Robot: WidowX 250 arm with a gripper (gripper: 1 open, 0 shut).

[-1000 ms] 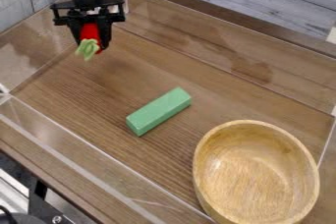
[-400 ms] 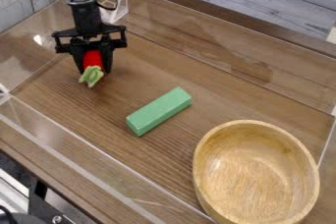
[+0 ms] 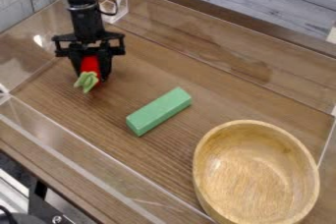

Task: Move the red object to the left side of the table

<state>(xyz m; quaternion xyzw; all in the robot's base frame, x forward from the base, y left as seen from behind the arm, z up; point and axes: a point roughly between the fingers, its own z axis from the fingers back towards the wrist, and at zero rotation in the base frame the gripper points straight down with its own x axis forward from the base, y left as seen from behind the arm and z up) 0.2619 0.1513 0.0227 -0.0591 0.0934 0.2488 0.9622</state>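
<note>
The red object [image 3: 89, 69], a small glossy strawberry toy with a green leafy end pointing down, sits pinched between the black fingers of my gripper [image 3: 89, 66]. The gripper is shut on it and hangs low over the left part of the wood-grain table [image 3: 250, 66]; whether the toy touches the surface I cannot tell. The arm rises from the gripper toward the top left of the view.
A green rectangular block [image 3: 159, 110] lies near the table's middle, to the right of the gripper. A round wooden bowl [image 3: 256, 172] fills the front right corner. Low clear acrylic walls [image 3: 39, 120] border the table on the left and front.
The gripper, still holding the red object, has travelled down and toward the front along the left side, from the back left to lower over the table.
</note>
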